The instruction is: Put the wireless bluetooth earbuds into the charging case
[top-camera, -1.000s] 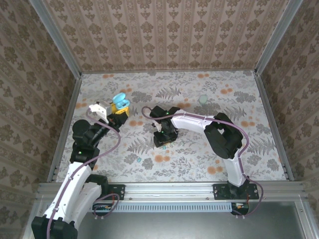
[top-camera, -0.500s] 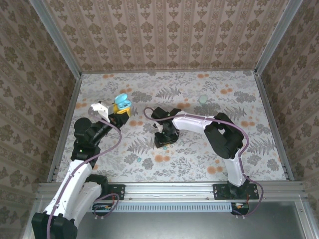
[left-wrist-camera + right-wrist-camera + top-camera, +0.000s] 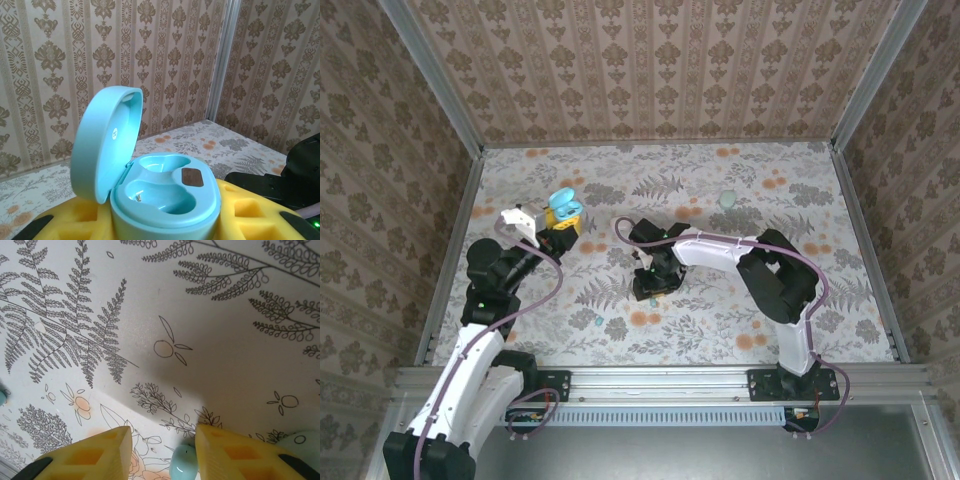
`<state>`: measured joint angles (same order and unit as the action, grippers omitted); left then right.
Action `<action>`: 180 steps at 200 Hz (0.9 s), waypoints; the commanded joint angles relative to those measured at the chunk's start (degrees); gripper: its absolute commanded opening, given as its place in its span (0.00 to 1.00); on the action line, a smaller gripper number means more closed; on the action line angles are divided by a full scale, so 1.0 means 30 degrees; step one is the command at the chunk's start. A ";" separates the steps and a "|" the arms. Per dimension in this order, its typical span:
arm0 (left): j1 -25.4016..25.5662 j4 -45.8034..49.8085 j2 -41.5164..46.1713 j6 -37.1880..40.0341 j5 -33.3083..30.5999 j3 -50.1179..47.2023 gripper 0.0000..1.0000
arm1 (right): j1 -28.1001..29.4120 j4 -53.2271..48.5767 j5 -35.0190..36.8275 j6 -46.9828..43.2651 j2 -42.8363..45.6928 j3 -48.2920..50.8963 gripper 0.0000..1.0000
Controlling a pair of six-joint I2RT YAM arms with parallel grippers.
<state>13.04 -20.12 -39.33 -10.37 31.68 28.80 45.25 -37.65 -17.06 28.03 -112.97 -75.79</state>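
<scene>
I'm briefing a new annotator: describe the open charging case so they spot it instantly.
On the floral table, go left of centre to the left gripper. The charging case sits between its yellow jaws: pale blue, lid flipped up, unlike the tiny loose earbuds.

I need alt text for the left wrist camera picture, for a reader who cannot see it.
A glossy teal plastic charging case, its rounded lid hinged open to the left, sits between the yellow fingers of the left end effector; both inner wells look empty. Patterned brown wallpaper stands behind.
</scene>
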 commanded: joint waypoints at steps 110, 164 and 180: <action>0.0019 0.0687 -0.0191 0.0042 -0.0832 0.1231 0.36 | 0.0299 0.0498 -0.1552 0.1559 0.1557 0.1950 0.40; 0.0019 0.0882 0.0015 0.0132 -0.1127 0.1070 0.36 | 0.0352 0.0589 -0.2429 0.2090 0.2309 0.2564 0.41; 0.0019 0.1013 0.0073 0.0178 -0.1096 0.1090 0.36 | 0.0382 0.0465 -0.2139 0.2294 0.2600 0.2745 0.42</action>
<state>13.08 -17.58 -40.25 -10.52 28.84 30.41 45.91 -35.27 -22.68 32.88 -108.18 -68.82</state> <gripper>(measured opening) 0.365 0.413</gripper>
